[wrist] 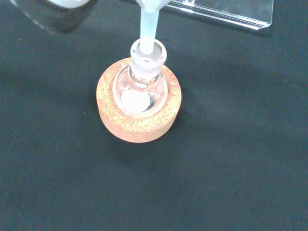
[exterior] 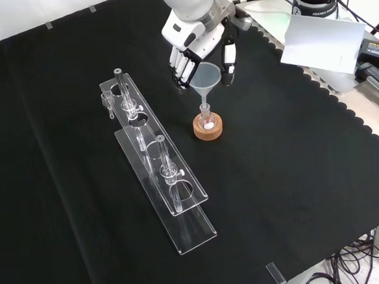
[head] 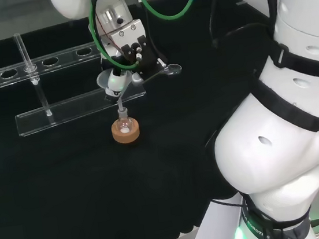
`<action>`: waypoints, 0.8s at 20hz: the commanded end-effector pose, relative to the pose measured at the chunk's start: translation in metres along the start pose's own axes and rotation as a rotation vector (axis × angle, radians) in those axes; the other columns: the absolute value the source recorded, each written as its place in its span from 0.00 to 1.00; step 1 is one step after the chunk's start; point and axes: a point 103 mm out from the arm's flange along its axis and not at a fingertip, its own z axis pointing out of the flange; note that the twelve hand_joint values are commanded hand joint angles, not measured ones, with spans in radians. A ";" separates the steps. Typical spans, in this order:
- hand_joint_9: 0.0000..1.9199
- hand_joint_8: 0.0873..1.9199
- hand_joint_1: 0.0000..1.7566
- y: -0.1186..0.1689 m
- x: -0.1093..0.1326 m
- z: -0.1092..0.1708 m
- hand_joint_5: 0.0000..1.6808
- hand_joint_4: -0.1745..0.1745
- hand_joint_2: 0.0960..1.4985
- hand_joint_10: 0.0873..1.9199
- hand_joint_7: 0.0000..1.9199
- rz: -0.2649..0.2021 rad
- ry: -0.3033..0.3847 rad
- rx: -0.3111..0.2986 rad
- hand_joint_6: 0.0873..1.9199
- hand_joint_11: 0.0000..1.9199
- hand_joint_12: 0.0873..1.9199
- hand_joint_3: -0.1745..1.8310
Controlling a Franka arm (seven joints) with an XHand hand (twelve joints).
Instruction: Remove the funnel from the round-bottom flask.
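Note:
A small clear round-bottom flask (exterior: 207, 120) stands upright in a cork ring (exterior: 208, 131) near the middle of the cloth. A clear funnel (exterior: 206, 76) sits above it with its stem down inside the flask's neck (wrist: 146, 54). The hand (exterior: 199, 40) comes in from above. Its fingers (exterior: 183, 67) lie against one side of the funnel's cone and its thumb (exterior: 228, 60) against the other, pinching the rim. In the head view the hand (head: 129, 46) hangs over the funnel (head: 114, 80), the flask (head: 124, 123) and the cork ring (head: 125, 133). Something white lies at the flask's bottom (wrist: 134, 101).
A long clear test tube rack (exterior: 157, 162) with upright tubes stands left of the flask in the front view; in the head view the rack (head: 59, 111) is behind the flask. The arm's white links (head: 288, 121) stand at the head view's right. The cloth's scalloped edge (exterior: 343, 112) runs along the front view's right.

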 end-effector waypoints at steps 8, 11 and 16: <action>0.42 0.31 0.48 -0.042 -0.006 -0.047 0.42 0.53 0.65 0.20 0.27 0.037 -0.019 -0.067 0.26 0.35 0.64 0.00; 0.42 0.31 0.48 -0.046 -0.008 -0.059 0.41 0.53 0.65 0.20 0.27 0.043 -0.018 -0.086 0.26 0.35 0.64 0.00; 0.42 0.31 0.48 -0.045 -0.014 -0.076 0.41 0.53 0.65 0.20 0.27 0.049 -0.020 -0.101 0.26 0.34 0.64 0.00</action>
